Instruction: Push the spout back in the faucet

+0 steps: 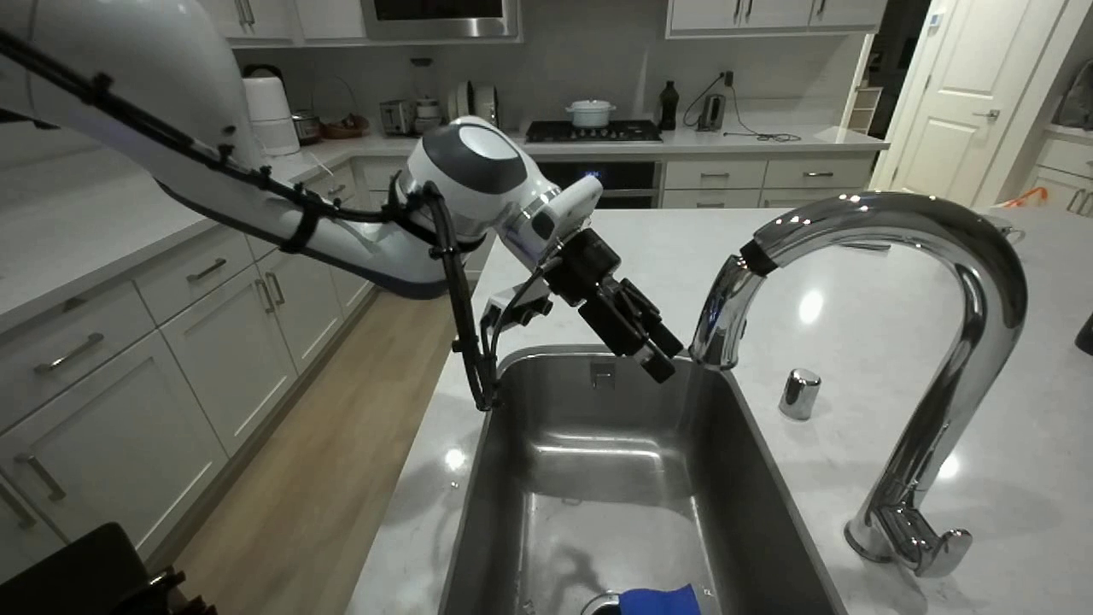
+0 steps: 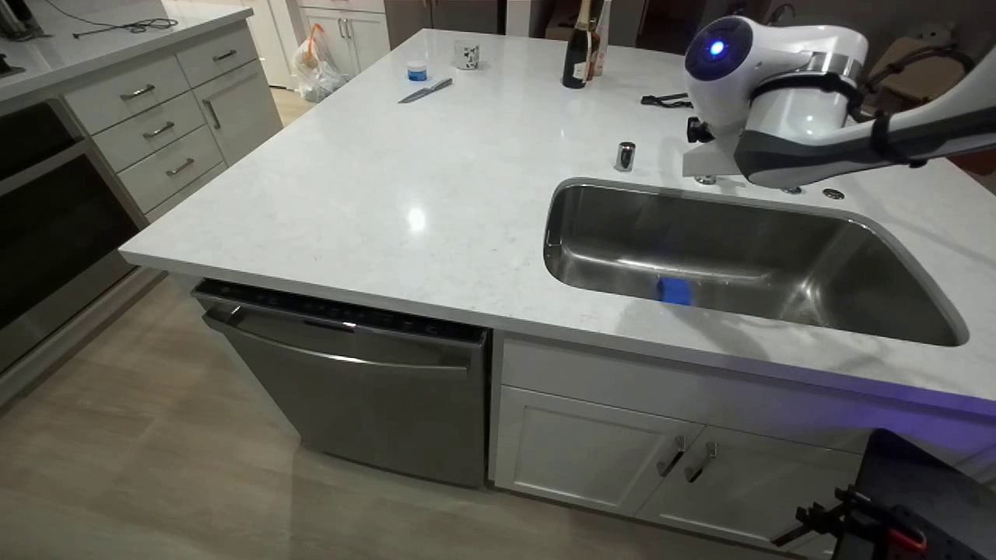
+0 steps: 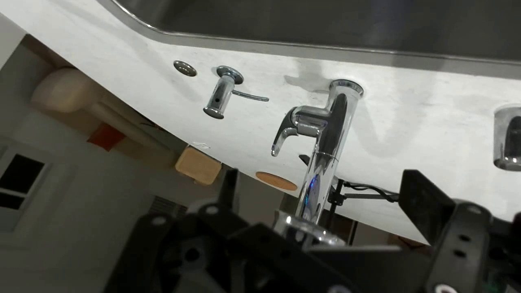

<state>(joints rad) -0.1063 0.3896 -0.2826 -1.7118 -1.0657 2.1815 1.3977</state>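
Step, seemingly: alignment | hand [image 1: 668, 357] spread wide, just left of chrome pull-out spout [image 1: 721, 314] in an exterior view | next, likely: grip, push into gooseneck faucet [image 1: 995, 295]

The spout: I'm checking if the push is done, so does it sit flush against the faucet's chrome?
No; in an exterior view, a black section shows between the spout and the faucet.

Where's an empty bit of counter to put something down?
A wide patch of counter above the dishwasher is bare, between the knife and the sink. It's crowded around the faucet: the open gripper is close to the spout, and the chrome knob stands nearby.
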